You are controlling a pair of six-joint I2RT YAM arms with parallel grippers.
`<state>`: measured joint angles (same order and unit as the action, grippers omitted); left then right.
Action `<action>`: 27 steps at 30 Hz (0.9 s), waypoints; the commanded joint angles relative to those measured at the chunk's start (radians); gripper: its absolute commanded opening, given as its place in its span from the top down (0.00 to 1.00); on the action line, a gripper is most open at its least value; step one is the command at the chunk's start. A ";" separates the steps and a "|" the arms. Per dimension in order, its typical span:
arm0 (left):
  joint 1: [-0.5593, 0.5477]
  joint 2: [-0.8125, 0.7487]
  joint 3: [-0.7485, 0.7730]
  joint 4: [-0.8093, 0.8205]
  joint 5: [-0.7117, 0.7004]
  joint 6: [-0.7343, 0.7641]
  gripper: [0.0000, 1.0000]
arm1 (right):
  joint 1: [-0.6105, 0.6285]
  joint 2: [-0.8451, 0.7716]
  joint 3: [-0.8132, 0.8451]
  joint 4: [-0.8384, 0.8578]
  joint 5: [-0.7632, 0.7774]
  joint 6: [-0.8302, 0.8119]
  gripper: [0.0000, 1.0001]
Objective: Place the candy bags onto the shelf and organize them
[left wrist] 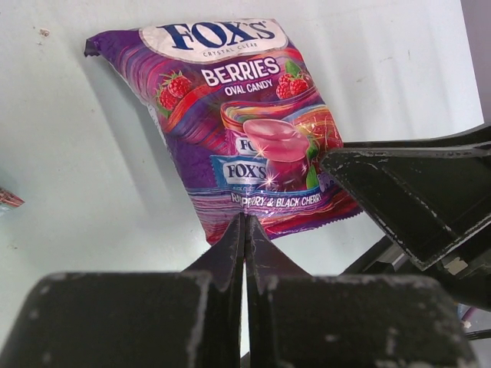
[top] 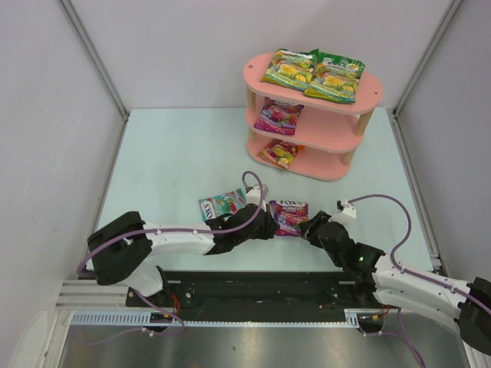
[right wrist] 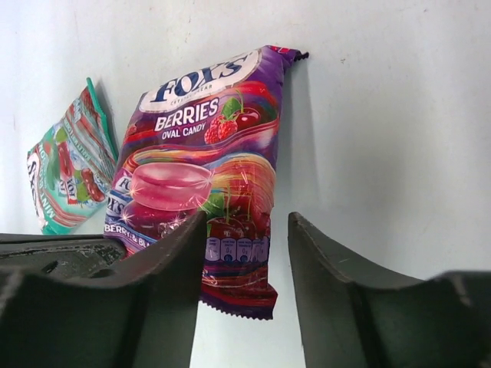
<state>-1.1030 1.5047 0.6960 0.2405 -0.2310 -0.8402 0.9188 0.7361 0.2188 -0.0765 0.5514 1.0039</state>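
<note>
A purple berries candy bag (top: 289,215) (left wrist: 238,115) (right wrist: 207,153) is held above the table between both arms. My left gripper (top: 270,222) (left wrist: 245,220) is shut, its tips pressed against the bag's lower edge and gripping it. From the other side my right gripper (top: 309,227) (right wrist: 248,218) stands open, with the bag's near corner between its fingers. A teal candy bag (top: 221,204) (right wrist: 69,176) lies just left of the purple one. The pink shelf (top: 253,75) holds two green-yellow bags (top: 288,69) (top: 334,77) on top, a purple-magenta bag (top: 278,116) in the middle and an orange-red bag (top: 280,153) at the bottom.
White walls with metal corner posts (top: 92,54) enclose the pale table (top: 169,161). A black base plate and rail (top: 261,287) run along the near edge. Purple cables (top: 399,211) loop over both arms.
</note>
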 commanded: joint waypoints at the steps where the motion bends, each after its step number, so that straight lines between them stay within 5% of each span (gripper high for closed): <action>1: -0.006 -0.057 0.026 0.063 0.012 -0.034 1.00 | -0.015 -0.014 0.007 0.000 0.015 0.013 0.47; 6: -0.006 -0.058 0.036 0.072 0.018 -0.039 1.00 | -0.020 0.002 0.005 0.041 -0.022 0.009 0.50; 12: -0.006 -0.057 0.036 0.075 0.022 -0.040 1.00 | -0.020 0.006 0.001 0.066 -0.028 -0.001 0.71; 17: -0.006 -0.064 0.016 0.080 0.021 -0.046 1.00 | -0.020 0.000 -0.001 0.063 -0.021 -0.005 1.00; 27: -0.049 -0.103 0.097 -0.032 -0.047 0.085 1.00 | 0.038 -0.075 0.073 0.017 0.051 -0.192 1.00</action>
<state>-1.1133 1.4708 0.7002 0.2241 -0.2382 -0.8322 0.9226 0.7078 0.2199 -0.0704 0.5259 0.9283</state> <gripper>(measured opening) 0.004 0.010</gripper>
